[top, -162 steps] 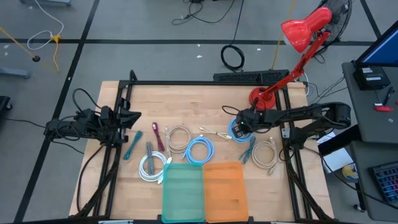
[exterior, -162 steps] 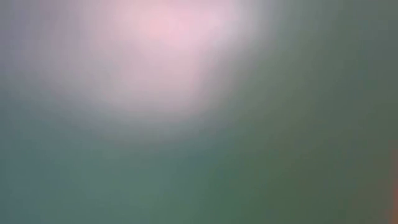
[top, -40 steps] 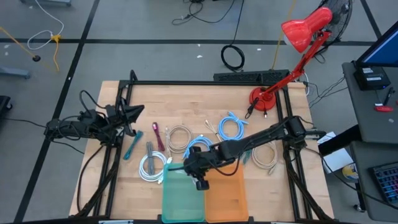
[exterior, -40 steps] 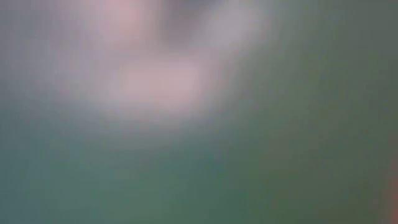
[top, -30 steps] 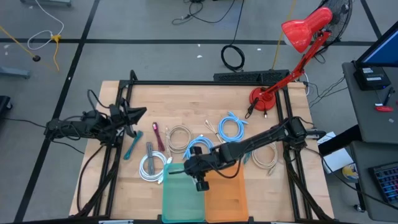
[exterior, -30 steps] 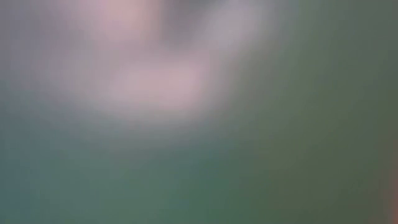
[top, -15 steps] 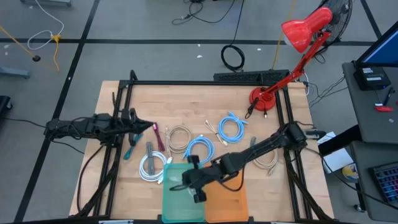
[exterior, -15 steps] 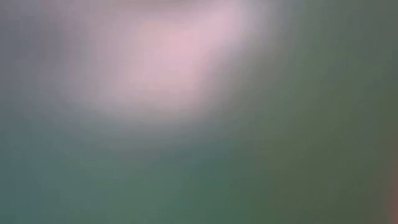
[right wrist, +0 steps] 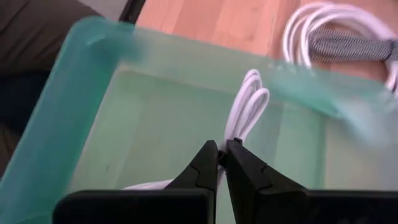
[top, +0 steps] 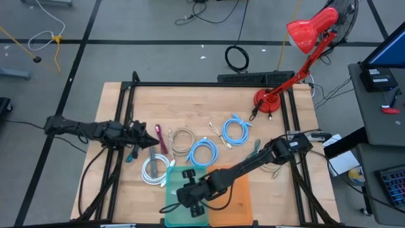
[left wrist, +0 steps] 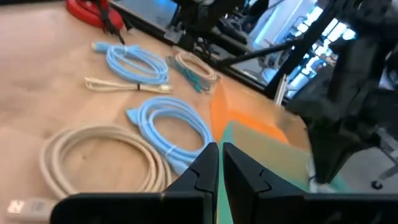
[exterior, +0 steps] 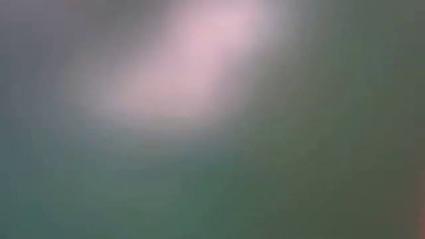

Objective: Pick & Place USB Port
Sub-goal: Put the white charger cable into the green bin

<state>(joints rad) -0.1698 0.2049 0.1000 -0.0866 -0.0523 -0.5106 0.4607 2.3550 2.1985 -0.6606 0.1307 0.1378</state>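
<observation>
My right gripper is over the green tray, shut on a thin white cable. In the high view that gripper covers the cable, above the green tray. My left gripper is over the table's left part, beside a magenta cable. In the left wrist view its fingers are shut and point toward a light blue coil and a beige coil lying flat on the wood. The low view shows only blur. My right gripper pinches the white cable between its two fingertips, at the base of a doubled loop. The loop sticks out past the fingertips over the tray's inside, and a strand trails off to one side. The fingers slant down from above.
An orange tray sits right of the green one at the near edge. Blue coils, beige coils, a white coil and a teal cable lie on the wood. A red lamp stands far right.
My right gripper has moved toward the table's near edge and a little left, from a blue coil well beyond the trays to over the green tray, carrying the white cable. My left arm has stretched toward the right and slightly nearer, reaching the magenta cable.
</observation>
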